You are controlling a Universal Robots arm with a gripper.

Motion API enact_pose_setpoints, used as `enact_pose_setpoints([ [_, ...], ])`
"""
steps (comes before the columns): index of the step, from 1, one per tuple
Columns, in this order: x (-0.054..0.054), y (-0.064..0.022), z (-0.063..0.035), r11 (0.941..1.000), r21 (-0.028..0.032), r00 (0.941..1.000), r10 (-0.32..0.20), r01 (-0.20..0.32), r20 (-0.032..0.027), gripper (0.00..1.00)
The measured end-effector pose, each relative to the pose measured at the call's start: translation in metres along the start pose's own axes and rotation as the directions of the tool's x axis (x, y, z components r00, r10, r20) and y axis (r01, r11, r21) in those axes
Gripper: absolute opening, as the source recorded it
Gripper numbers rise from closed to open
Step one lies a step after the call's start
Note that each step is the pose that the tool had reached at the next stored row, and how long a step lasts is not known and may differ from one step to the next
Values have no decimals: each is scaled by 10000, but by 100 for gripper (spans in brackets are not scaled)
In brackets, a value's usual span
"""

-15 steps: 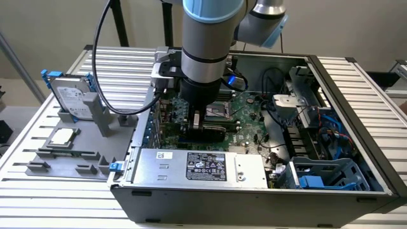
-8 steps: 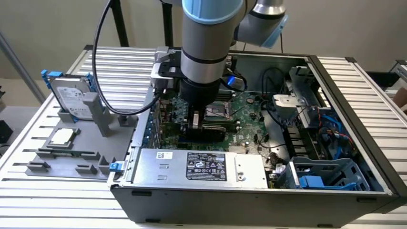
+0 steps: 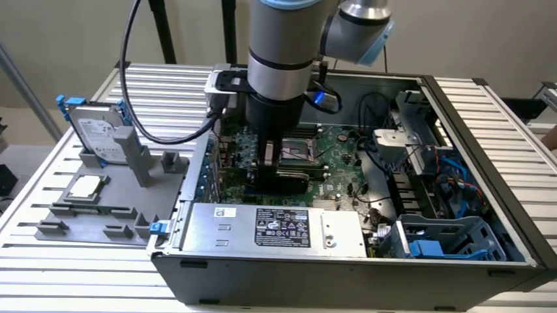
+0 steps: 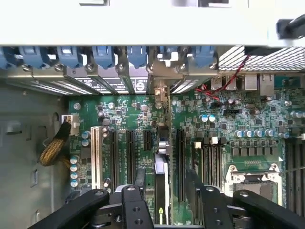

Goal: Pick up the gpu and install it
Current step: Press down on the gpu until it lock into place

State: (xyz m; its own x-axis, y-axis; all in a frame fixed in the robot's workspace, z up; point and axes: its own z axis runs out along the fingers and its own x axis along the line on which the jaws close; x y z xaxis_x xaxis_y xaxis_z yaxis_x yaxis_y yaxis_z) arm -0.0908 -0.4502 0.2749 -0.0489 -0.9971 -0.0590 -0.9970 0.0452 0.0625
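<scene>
Reaching down into the open computer case (image 3: pixel 487 195), the gripper (image 4: pixel 164 200) stands over the motherboard (image 4: pixel 228 129). Its black fingers (image 4: pixel 136 210) are open on either side of the gpu (image 4: pixel 163 157), standing upright and edge-on above the motherboard's expansion slots (image 4: pixel 128 152), its metal bracket towards the case's blue-clipped rear wall.

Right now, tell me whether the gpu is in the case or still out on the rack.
In the case. The gpu stands on edge over the motherboard slots between the gripper fingers; whether it is fully seated, cannot tell.
</scene>
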Motion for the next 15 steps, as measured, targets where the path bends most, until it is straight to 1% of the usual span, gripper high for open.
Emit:
enact_pose_setpoints([
  [3,-8,8,-136,10000,-1,10000,0,0,-1,100],
  [4,-12,13,-207,10000,-1,10000,0,0,-1,0],
  [6,-14,14,-233,10000,-1,10000,-1,1,0,0],
  [15,-14,14,-235,10000,-1,10000,-1,1,-1,0],
])
